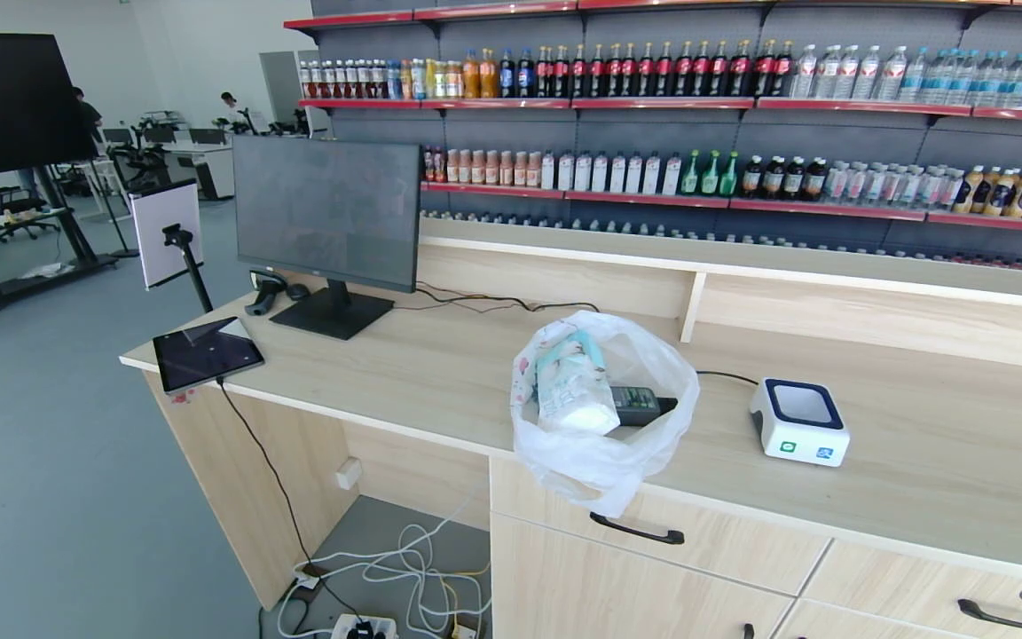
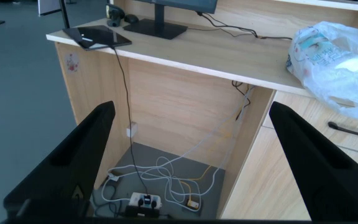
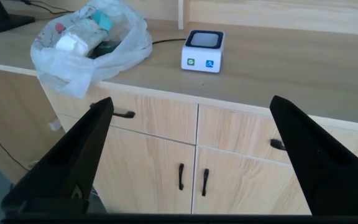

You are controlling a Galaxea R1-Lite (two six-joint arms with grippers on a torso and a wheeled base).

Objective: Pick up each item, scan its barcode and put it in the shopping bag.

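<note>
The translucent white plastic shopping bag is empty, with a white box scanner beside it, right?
No: the head view shows the translucent white plastic shopping bag holding a white-and-teal packet and a dark object. The white box scanner is beside it.

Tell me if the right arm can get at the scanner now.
Probably yes: the right gripper is open in front of the counter, and the scanner stands clear on top, apart from the shopping bag.

Bright, even indoor light comes from overhead. The pale surface (image 1: 440,373) is evenly lit, and the shopping bag (image 1: 600,461) and scanner (image 1: 799,422) cast only soft, faint shadows. The tablet (image 1: 207,353) carries a pale streak of glare. The shelves (image 1: 742,103) bow toward the head view's edges. The left claw (image 2: 191,107) and right claw (image 3: 191,99) show as near-black shapes.
</note>
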